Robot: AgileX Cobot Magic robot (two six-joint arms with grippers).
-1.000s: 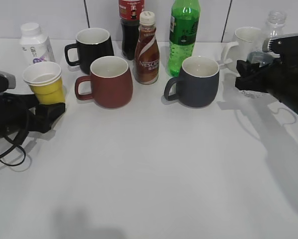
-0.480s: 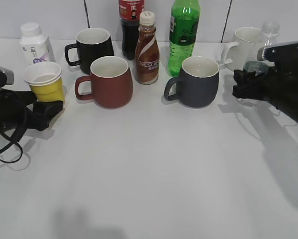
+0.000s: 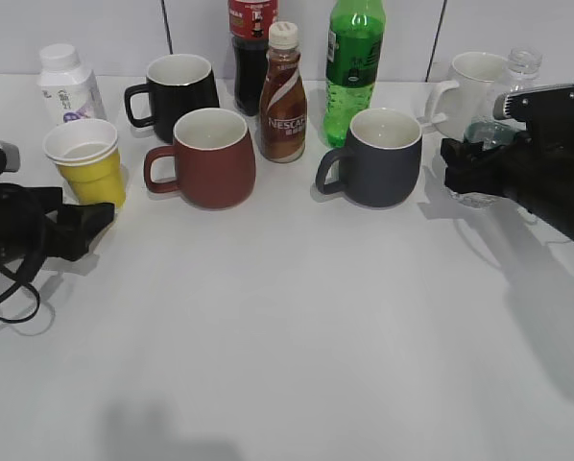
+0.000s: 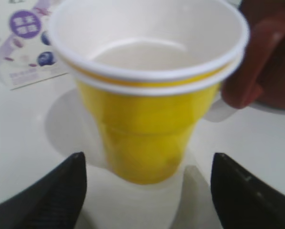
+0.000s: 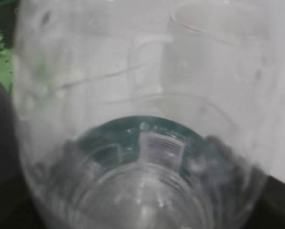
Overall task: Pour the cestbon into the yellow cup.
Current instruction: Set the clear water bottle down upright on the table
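So the yellow cup [image 3: 85, 160] sits at the far left of the white bench [image 3: 297, 327], upright, in front of a small white bottle [image 3: 66, 84] with a purple label. The left gripper [image 3: 93, 217] is just in front of the cup and below it in the exterior view. From the left wrist cam the cup [image 4: 149, 90] looks double-stacked and stands ahead of the jaws, which are spread wide with a dark finger [image 4: 52, 193] low on each side, nothing between them touching.

Over on the right, the cestbon [image 3: 493, 134] stands beside the white mug [image 3: 471, 88], and the right gripper [image 3: 465, 165] is up against its lower half. The right wrist view is basically filled with the clear bottle [image 5: 142, 124] and its green band, so close and blurry that I honestly can't tell whether those jaws are closed on it or just around it.

Middle of the bench: red mug [image 3: 208, 157], black mug [image 3: 179, 89], grey mug [image 3: 381, 156], Nescafe bottle [image 3: 283, 96], green soda bottle [image 3: 354, 60].
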